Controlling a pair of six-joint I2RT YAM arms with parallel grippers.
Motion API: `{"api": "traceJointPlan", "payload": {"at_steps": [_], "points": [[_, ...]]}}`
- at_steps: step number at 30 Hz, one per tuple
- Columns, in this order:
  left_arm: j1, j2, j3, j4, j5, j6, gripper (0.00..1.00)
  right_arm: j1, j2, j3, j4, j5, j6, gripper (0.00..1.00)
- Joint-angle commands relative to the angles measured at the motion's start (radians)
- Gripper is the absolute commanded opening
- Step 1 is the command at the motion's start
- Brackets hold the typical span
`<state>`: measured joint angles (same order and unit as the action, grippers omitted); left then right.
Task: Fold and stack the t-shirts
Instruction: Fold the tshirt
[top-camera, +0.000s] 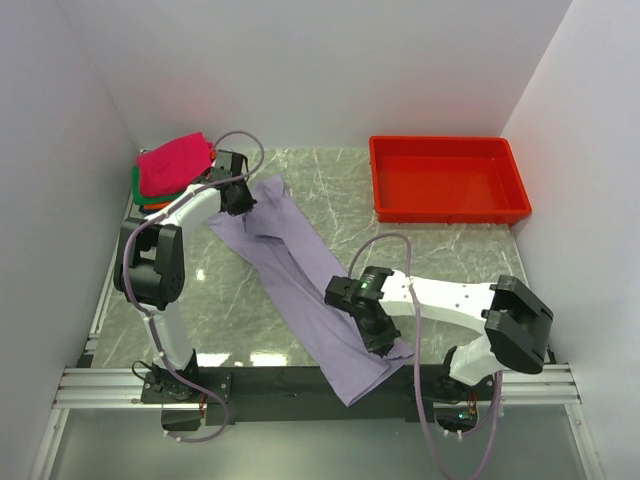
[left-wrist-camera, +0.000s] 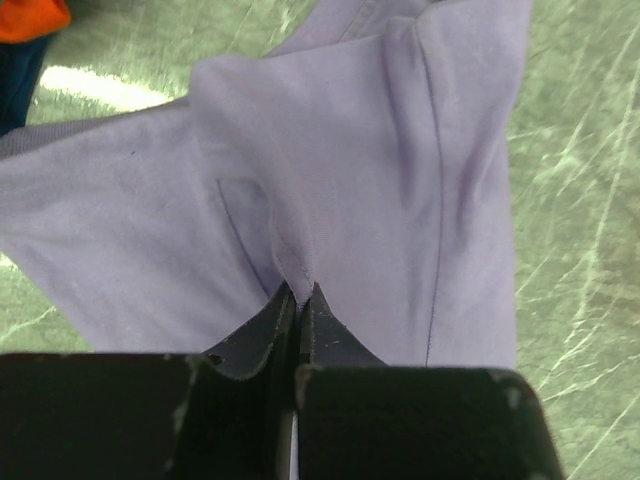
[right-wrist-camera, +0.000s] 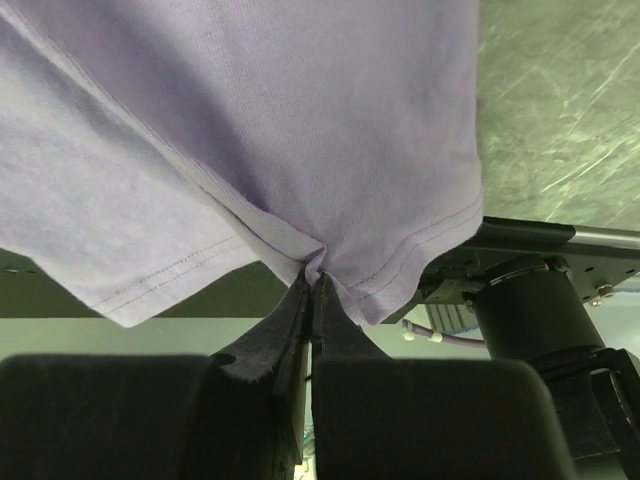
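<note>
The lavender t-shirt (top-camera: 295, 275) lies stretched in a long diagonal band from the far left toward the near edge, its near end hanging over the black rail. My left gripper (top-camera: 243, 207) is shut on a pinch of its far end, seen in the left wrist view (left-wrist-camera: 299, 288) with the cloth (left-wrist-camera: 400, 180) bunched above. My right gripper (top-camera: 380, 343) is shut on the hem at its near end (right-wrist-camera: 315, 272), the cloth (right-wrist-camera: 250, 120) spread above. A stack of folded shirts with the magenta-pink one (top-camera: 175, 165) on top, green (top-camera: 140, 195) and orange below, sits at the far left corner.
A red plastic tray (top-camera: 448, 178) stands at the far right. White walls close in left, back and right. The black rail (top-camera: 270, 380) runs along the near edge. In the left wrist view an orange shirt corner (left-wrist-camera: 30, 18) and a dark blue one (left-wrist-camera: 18, 85) show at top left.
</note>
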<state>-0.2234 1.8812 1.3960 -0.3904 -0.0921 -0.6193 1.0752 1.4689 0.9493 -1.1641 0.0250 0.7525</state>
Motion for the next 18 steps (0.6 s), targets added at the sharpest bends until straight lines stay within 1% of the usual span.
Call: {"api": "traceJointPlan", "payload": {"at_steps": [1,3,4,5,6,7,8,9,10,11,12,15,17,18], "points": [[0.006,-0.011,-0.005,-0.021,-0.018,0.026,0.01,0.029,0.021,0.005,-0.028,0.023,0.025,0.00],[0.006,-0.008,-0.005,-0.033,-0.035,0.023,0.03,0.049,0.031,0.008,-0.029,0.024,0.028,0.00],[0.006,-0.010,-0.014,-0.034,-0.040,0.020,0.06,0.057,0.044,0.008,-0.031,0.023,0.030,0.00],[0.006,-0.013,-0.020,-0.030,-0.041,0.020,0.13,0.068,0.048,0.006,-0.031,0.021,0.030,0.01],[0.006,-0.017,-0.026,-0.025,-0.034,0.020,0.26,0.071,0.054,0.003,-0.031,0.015,0.031,0.15],[0.006,-0.027,-0.035,-0.019,-0.031,0.020,0.33,0.074,0.053,0.002,-0.031,0.009,0.037,0.23],[0.006,-0.030,-0.038,-0.012,-0.028,0.020,0.41,0.077,0.047,0.003,-0.031,0.007,0.045,0.34],[0.006,-0.039,-0.038,-0.008,-0.020,0.023,0.51,0.078,0.025,0.006,-0.031,0.004,0.047,0.38],[0.006,-0.043,-0.032,-0.010,-0.021,0.023,0.56,0.077,0.013,0.012,-0.035,0.004,0.051,0.41],[0.006,-0.048,-0.028,-0.014,-0.021,0.021,0.60,0.077,-0.004,0.031,-0.039,0.001,0.051,0.46],[0.006,-0.063,-0.022,-0.015,-0.021,0.018,0.67,0.077,-0.036,0.043,-0.042,0.003,0.053,0.49],[0.006,-0.099,-0.003,-0.013,-0.021,0.003,0.77,0.077,-0.074,0.109,-0.075,0.030,0.048,0.57],[0.006,-0.116,0.012,-0.011,-0.020,-0.011,0.79,0.066,-0.081,0.158,-0.092,0.065,0.045,0.61],[0.006,-0.125,0.027,-0.008,-0.018,-0.028,0.80,0.057,-0.082,0.172,-0.089,0.073,0.044,0.61]]}}
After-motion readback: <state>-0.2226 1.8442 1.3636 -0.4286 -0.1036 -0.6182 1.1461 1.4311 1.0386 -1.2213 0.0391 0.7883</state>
